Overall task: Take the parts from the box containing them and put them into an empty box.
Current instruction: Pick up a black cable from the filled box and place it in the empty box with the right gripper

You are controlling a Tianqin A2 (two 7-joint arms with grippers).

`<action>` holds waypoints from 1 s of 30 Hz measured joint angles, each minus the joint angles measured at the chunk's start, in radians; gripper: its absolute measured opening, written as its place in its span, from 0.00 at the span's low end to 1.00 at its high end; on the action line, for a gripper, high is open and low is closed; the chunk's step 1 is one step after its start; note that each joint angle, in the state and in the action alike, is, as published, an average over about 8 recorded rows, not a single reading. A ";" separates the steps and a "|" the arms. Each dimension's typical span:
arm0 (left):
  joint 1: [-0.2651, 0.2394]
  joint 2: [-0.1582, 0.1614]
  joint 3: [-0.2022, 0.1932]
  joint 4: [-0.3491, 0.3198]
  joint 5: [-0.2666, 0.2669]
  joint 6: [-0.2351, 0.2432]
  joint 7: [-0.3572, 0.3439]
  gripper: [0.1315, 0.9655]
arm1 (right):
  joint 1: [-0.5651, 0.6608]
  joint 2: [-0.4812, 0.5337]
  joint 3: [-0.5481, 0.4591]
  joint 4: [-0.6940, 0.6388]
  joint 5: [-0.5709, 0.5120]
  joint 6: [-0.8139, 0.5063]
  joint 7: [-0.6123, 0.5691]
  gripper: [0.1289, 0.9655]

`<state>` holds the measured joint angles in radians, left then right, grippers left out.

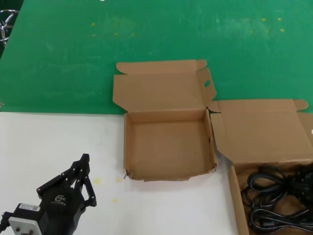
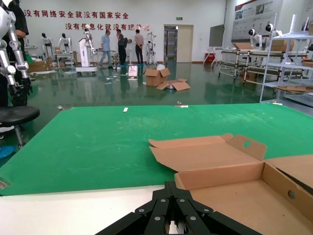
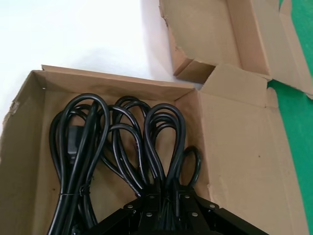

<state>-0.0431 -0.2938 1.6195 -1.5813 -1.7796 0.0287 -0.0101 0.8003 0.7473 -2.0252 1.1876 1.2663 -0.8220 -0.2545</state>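
While the left gripper (image 1: pixel 84 172) rests closed near-left on white tabletop (image 1: pixel 44 147), the right gripper (image 3: pixel 168 205), fingers' state unclear, hangs over coiled black power cords (image 3: pixel 117 147) inside their box (image 3: pixel 24 122); the empty box (image 1: pixel 168 147) sits open between.

Left gripper (image 1: pixel 84 169): matte black, slim linked finger bars with small silver screws at the joints, a faint white logo on its rounded housing, and a silver-grey block with a label behind. Right gripper (image 3: pixel 168 205): the same black, screw-studded linkage bars.
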 joint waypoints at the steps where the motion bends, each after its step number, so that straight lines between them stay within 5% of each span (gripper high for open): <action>1: 0.000 0.000 0.000 0.000 0.000 0.000 0.000 0.00 | 0.001 -0.001 0.001 0.000 0.000 0.000 0.000 0.10; 10: 0.000 0.000 0.000 0.000 0.000 0.000 0.000 0.00 | 0.008 0.006 0.016 0.040 -0.022 -0.010 0.063 0.07; 23: 0.000 0.000 0.000 0.000 0.000 0.000 0.000 0.00 | 0.054 -0.027 0.092 0.294 -0.202 -0.035 0.406 0.07; 30: 0.000 0.000 0.000 0.000 0.000 0.000 0.000 0.00 | 0.131 -0.105 0.067 0.333 -0.217 -0.052 0.401 0.07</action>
<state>-0.0431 -0.2938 1.6195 -1.5813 -1.7796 0.0287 -0.0101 0.9314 0.6428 -1.9584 1.5202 1.0492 -0.8737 0.1466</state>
